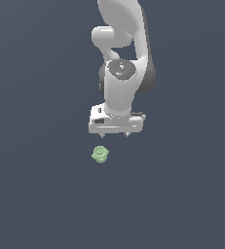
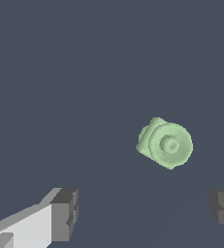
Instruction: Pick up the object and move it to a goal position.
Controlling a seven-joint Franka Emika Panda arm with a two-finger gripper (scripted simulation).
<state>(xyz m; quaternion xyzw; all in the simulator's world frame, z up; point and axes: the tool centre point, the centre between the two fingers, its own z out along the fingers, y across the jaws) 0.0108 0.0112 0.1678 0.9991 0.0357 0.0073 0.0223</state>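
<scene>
While the white Panda arm (image 1: 123,58) hangs from 12 o'clock in the exterior view, the pale green knob (image 1: 100,154) sits free on the dark grey floor (image 1: 31,194), near the gripper (image 1: 115,134) at about its 7 o'clock, not touching. Gripper jaws spread wide, holding nothing. Wrist view: grey fingertips (image 2: 65,214) well apart, the knob's ridged round face showing, outside the gap.
</scene>
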